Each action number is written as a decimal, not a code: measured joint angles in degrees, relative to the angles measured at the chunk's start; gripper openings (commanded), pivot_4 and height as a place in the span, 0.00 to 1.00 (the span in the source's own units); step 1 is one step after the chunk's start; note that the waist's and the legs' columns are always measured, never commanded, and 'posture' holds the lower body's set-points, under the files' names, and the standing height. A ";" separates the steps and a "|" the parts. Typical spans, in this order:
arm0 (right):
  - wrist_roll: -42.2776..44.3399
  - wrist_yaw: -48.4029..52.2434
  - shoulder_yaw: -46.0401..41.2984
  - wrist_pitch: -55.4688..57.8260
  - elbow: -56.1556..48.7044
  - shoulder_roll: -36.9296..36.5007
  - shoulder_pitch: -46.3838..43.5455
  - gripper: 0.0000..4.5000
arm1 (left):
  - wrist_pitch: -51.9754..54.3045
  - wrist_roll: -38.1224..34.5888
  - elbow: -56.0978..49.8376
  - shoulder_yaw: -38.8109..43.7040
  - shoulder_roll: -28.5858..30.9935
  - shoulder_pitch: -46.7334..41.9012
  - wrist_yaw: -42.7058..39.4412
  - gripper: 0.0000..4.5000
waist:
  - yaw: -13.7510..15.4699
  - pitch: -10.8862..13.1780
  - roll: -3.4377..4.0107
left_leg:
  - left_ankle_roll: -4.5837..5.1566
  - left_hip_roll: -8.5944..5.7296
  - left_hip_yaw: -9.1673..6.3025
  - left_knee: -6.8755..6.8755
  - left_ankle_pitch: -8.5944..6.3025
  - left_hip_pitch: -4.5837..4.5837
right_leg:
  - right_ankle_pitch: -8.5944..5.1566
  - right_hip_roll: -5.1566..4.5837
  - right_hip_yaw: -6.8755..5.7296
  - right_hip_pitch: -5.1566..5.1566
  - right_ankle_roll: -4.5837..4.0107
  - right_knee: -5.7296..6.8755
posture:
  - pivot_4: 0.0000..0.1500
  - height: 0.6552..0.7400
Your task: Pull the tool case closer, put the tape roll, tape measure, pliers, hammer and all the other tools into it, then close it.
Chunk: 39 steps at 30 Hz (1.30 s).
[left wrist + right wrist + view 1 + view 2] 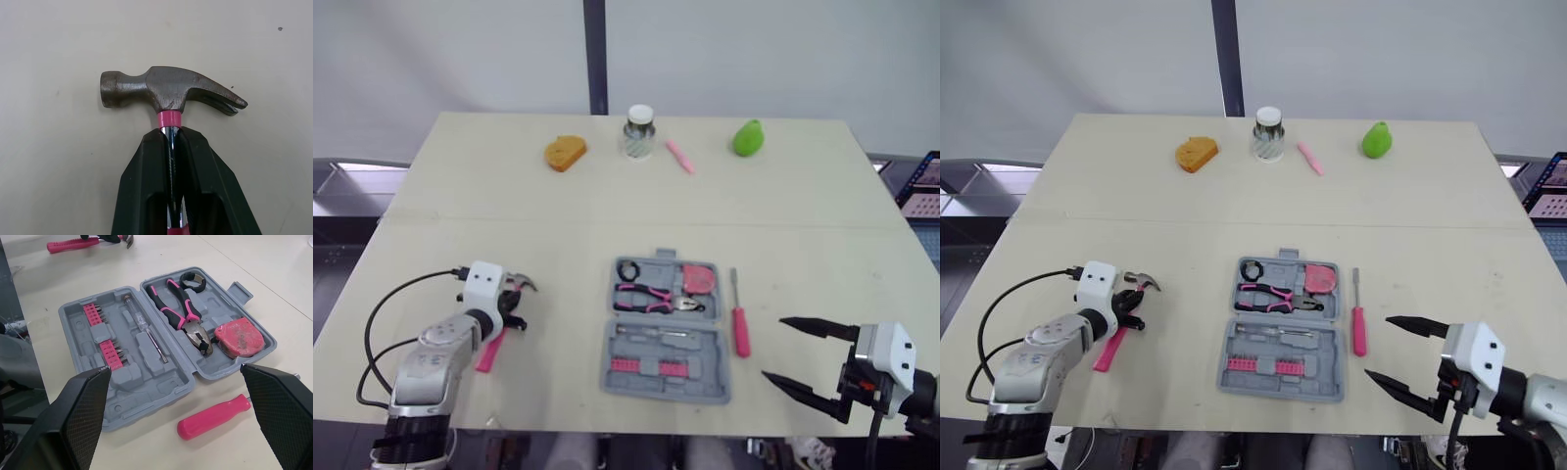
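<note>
The grey tool case [703, 377] lies open at the table's front middle. In its far half sit a black tape roll [627, 270], pink-handled pliers [651, 294] and a red tape measure [699, 278]; bits in pink holders and a clear screwdriver lie in the near half. A pink screwdriver [740, 323] lies on the table just right of the case. At front left, my left gripper [170, 134] is shut on the shaft of the hammer [166, 90], just below its steel head; the pink handle [489, 354] runs back under the wrist. My right gripper [774, 349] stands open at front right, short of the screwdriver, holding nothing.
Along the far edge of the table stand an orange object [565, 153], a glass jar with a white lid [639, 132], a pink pen [679, 156] and a green object [748, 138]. A screen [922, 184] shows past the table's right edge.
</note>
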 measured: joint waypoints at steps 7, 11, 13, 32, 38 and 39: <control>-0.02 0.00 -0.01 -0.01 0.00 0.04 0.46 1.00 | -0.08 0.59 0.00 -0.26 0.03 -0.09 -0.26 0.00 | 0.01 0.00 0.01 | -0.01 0.00 0.00 0.00 -0.01 0.00 | 0.00 -0.01 0.01 0.00 0.00 -0.01 | 1.00 0.47; -0.02 0.00 -0.02 -0.01 0.00 0.06 0.70 1.00 | -0.03 0.55 0.04 -0.28 -0.05 -0.17 -0.62 0.30 | 0.02 0.00 0.00 | -0.01 -0.01 0.00 0.00 0.00 0.00 | 0.00 -0.02 0.01 0.00 0.00 -0.01 | 1.00 0.47; -0.02 0.00 -0.04 -0.02 0.00 0.06 0.71 1.00 | -0.03 0.52 0.06 -0.57 -0.21 -0.41 -0.86 0.52 | -0.02 0.00 0.00 | -0.01 -0.01 0.00 0.00 0.00 0.00 | 0.00 -0.01 0.00 0.00 0.00 -0.01 | 1.00 0.47; -0.34 -0.41 -0.06 -0.03 0.00 0.29 0.86 1.00 | -1.28 0.76 2.18 -0.86 -0.35 -1.87 -1.38 0.01 | -0.05 0.00 0.01 | -0.01 -0.01 0.00 0.00 0.03 0.00 | 0.00 0.00 -0.01 -0.01 0.00 0.00 | 1.00 0.47; -0.34 -0.54 -0.06 -0.03 0.00 0.29 0.71 1.00 | -1.08 0.78 2.10 -0.89 0.18 -1.86 -2.00 0.01 | -0.10 0.00 0.01 | -0.01 -0.01 0.01 0.00 0.03 0.00 | 0.00 0.00 -0.01 -0.01 0.00 0.01 | 1.00 0.47; -0.34 -0.54 -0.06 -0.03 0.00 0.29 0.67 1.00 | -0.96 0.74 2.06 -0.89 0.45 -1.85 -2.29 0.01 | -0.13 0.00 0.01 | -0.01 0.00 0.01 -0.01 0.03 0.00 | 0.00 0.01 -0.02 -0.02 0.00 0.01 | 1.00 0.47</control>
